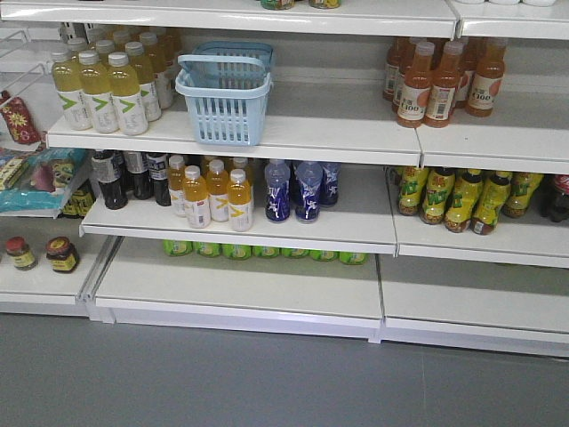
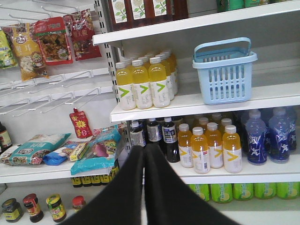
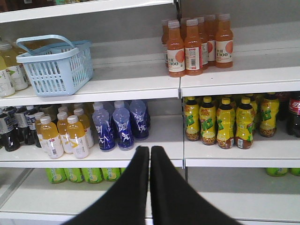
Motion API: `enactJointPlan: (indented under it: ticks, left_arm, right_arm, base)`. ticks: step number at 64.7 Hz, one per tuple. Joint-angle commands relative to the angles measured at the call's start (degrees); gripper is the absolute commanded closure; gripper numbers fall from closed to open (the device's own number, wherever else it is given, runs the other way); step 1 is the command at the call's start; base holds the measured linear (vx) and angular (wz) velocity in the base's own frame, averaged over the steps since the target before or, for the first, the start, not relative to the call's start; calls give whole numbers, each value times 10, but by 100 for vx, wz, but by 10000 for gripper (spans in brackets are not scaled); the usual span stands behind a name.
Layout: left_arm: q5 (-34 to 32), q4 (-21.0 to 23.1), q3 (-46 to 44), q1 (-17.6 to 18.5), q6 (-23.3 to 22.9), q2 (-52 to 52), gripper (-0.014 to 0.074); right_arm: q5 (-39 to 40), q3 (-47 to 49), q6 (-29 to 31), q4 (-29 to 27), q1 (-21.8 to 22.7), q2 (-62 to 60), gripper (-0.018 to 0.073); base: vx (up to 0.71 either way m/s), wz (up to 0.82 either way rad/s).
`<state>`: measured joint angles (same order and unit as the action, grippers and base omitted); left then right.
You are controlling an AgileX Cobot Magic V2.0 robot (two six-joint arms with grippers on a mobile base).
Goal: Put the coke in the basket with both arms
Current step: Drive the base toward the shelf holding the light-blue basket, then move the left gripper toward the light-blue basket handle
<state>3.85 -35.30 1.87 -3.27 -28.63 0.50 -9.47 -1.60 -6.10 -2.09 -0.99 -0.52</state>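
The pale blue basket (image 1: 222, 116) is seen standing upright on the upper white shelf (image 1: 356, 142), with its handle arched above the rim. Just to its left, tall bottles of pale yellow drink (image 1: 107, 89) are ranged in rows, each white label marked with a green "V". Well to its right on the same shelf, orange bottles (image 3: 185, 47) are grouped, and "C100" can be read on their labels. One shelf below the basket, small orange-yellow bottles (image 1: 213, 191) bearing a yellow "V" and blue bottles (image 1: 298, 189) printed with a white figure are set side by side. The coke (image 3: 294, 112) is found one shelf below the basket and far to its right, cut by the picture's edge. It shows as a dark bottle with a red band, whose script is too small to be read. The left claw (image 2: 143, 149) is shown with its black fingers pressed together and nothing held. The right claw (image 3: 149, 151) is likewise closed to a thin slit and grips nothing.
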Motion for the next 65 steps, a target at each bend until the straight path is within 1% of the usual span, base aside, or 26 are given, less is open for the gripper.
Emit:
enactJointPlan:
  ticks: [1,65]
  left_arm:
    - [-33,1,4,3,-1,10,603]
    - [-33,1,4,3,-1,10,603]
  right_arm:
    - [41,-8,3,2,3,-11,564]
    - [41,-8,3,2,3,-11,564]
  base:
    - [18,4]
    - [18,-1]
